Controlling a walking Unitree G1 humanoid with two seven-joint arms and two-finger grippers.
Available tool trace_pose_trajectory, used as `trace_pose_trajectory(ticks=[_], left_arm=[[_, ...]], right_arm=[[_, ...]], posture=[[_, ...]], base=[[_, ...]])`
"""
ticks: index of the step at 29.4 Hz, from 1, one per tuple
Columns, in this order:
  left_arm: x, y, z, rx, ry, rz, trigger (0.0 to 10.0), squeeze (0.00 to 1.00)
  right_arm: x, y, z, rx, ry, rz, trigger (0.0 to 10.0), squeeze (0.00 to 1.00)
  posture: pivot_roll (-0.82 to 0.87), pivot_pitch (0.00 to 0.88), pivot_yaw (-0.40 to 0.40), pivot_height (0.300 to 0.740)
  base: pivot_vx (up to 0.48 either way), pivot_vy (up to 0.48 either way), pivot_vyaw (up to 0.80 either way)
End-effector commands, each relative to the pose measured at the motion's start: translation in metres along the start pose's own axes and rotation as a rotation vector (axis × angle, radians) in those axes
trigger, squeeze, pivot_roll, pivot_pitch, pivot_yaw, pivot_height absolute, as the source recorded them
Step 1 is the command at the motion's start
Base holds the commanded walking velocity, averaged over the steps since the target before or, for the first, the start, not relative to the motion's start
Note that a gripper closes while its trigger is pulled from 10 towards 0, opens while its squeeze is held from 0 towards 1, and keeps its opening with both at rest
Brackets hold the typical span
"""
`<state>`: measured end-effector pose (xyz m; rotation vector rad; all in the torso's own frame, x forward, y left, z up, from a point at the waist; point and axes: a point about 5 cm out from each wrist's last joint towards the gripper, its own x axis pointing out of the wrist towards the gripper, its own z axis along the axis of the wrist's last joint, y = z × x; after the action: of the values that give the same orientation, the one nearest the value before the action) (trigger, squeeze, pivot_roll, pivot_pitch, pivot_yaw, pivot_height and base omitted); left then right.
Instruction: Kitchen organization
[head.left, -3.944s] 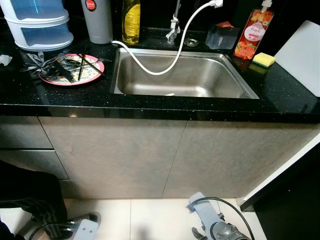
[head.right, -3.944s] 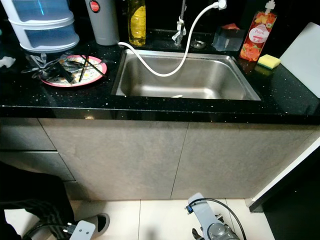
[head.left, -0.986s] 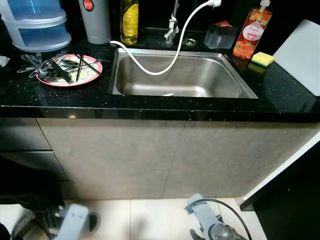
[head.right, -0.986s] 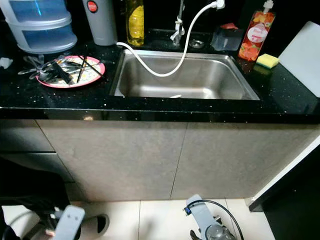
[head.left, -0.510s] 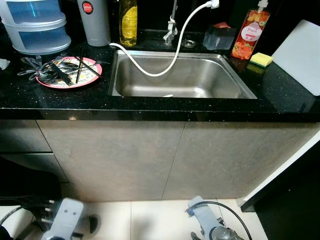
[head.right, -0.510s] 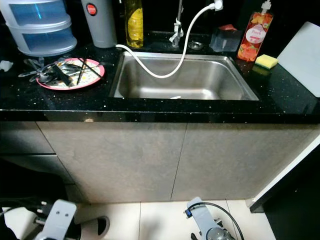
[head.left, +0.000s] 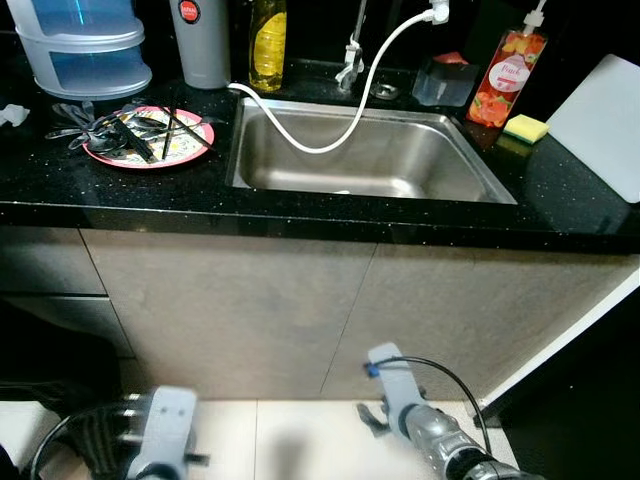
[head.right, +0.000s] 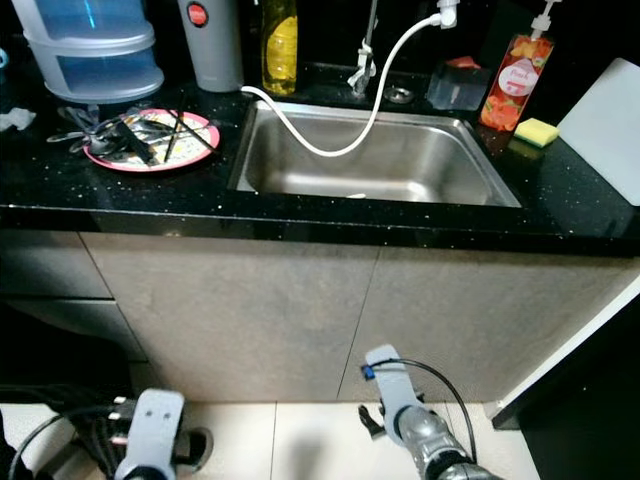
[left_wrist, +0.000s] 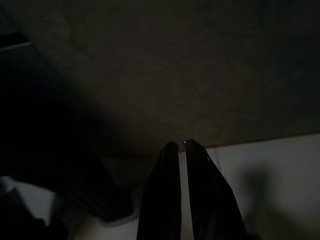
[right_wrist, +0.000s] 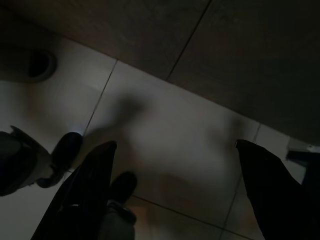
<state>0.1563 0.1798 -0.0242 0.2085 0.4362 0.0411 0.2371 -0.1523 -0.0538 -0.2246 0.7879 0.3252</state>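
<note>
both arms are rising from the floor toward the black surface (head.left: 300, 205) — left claw (left_wrist: 179, 146) pinched shut, right claw (right_wrist: 175, 145) spread wide, both empty. the pink plate (head.left: 150, 138) of utensils waits near the surface's left end — reach imminent.

A home kitchen — steel sink (head.left: 370, 155), black countertop (head.left: 560, 190), dish soap (head.left: 510, 78).

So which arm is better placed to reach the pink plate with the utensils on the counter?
Probably the left. The pink plate lies on the counter's left part, on the left arm's side. Both arms hang low by the floor; the left end effector is shut, the right end effector is open.
</note>
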Motion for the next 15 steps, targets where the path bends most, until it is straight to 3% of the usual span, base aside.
trace_pose_trajectory(ticks=[1,5,9,15], left_arm=[[-0.007,-0.005,-0.005,-0.013,0.031,-0.014,10.0,0.0],[-0.015,0.012,-0.004,0.054,0.029,0.011,10.0,0.0],[-0.026,0.036,0.001,0.068,0.011,0.038,10.0,0.0],[-0.028,0.05,0.013,0.114,-0.037,0.038,10.0,0.0]], right_arm=[[-0.003,-0.007,-0.005,0.004,0.011,-0.015,10.0,0.0],[-0.007,-0.013,-0.017,0.007,0.028,-0.029,10.0,0.0],[-0.009,-0.017,-0.022,0.053,0.03,-0.062,10.0,0.0],[-0.008,-0.018,-0.017,0.097,0.009,-0.077,10.0,0.0]], posture=[[0.27,0.0,-0.102,0.74],[0.26,0.0,-0.084,0.74],[0.25,0.0,-0.06,0.74],[0.26,0.0,-0.071,0.74]], base=[[0.0,0.0,0.0],[0.0,0.0,0.0],[0.0,0.0,0.0],[0.0,0.0,0.0]])
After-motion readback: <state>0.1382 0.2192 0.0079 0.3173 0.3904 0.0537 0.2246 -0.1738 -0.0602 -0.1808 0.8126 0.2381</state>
